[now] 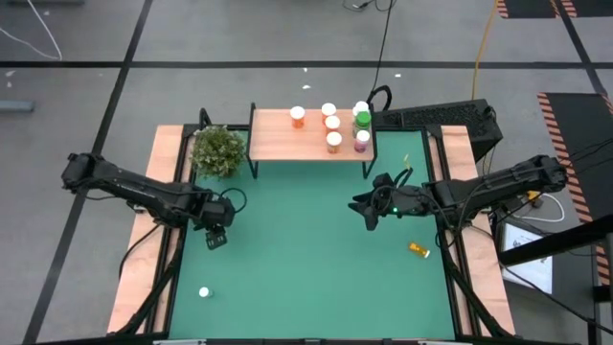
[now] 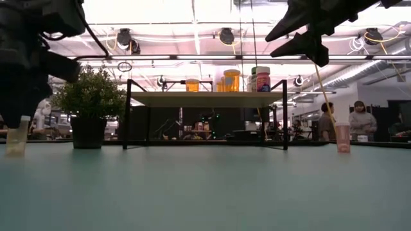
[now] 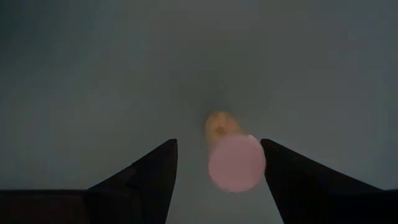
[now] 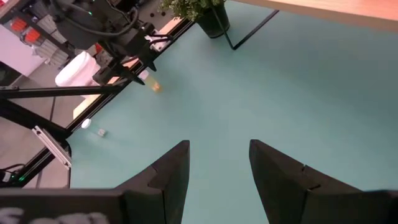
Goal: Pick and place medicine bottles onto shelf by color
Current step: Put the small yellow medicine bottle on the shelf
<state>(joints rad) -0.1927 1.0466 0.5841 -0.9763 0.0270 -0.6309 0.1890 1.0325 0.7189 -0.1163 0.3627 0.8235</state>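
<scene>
Bottles [image 1: 333,123], small capped cylinders, stand upright on the light-wood shelf [image 1: 273,144]; I read no labels. Another lies on its side [image 1: 419,249] on the matte green worktop [image 1: 306,268] in front of the shelf. Left end effector [image 3: 217,165] brackets an upright one [image 3: 235,162], fingers apart. Right end effector [image 4: 219,163] hovers empty, narrowly parted.

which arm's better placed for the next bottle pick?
Left. Its tool is open around a small pale-capped orange bottle; the right tool hangs open over the green table mat, nothing between its fingers.

Blurred bottle [image 3: 235,163] under left hand [image 3: 217,180]
</scene>
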